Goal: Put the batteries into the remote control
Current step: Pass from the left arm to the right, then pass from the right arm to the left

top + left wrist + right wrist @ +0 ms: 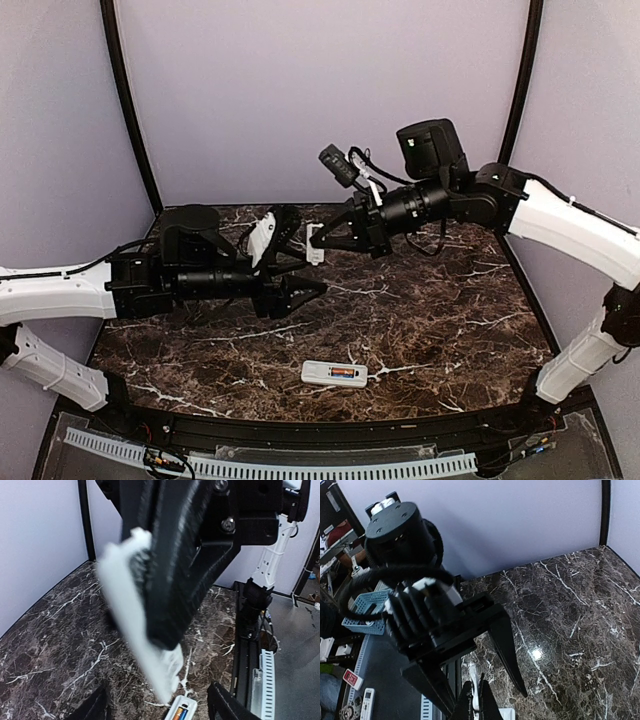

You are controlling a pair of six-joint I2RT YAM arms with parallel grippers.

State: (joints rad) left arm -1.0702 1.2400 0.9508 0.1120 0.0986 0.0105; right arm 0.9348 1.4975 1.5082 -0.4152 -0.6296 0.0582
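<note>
Reaching inward, level, with left gripper point(305, 292) released, right gripper point(322, 240) clenched on cover point(315, 255). Blurred in left wrist view, with remote point(335, 374) cropped.

Pose: left white-and-black arm point(60, 295) reaches in low and level, black two-finger left gripper point(305, 297) spread wide, holding nothing. Right white-and-black arm point(560, 225) angles in from the far side, black right gripper point(322, 240) clamped on small flat white plastic piece point(315, 246), close above the left gripper.

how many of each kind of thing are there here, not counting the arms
remote control: 1
batteries: 2 (one orange, one blue, both in the remote)
white cover piece: 1
total: 4
</note>
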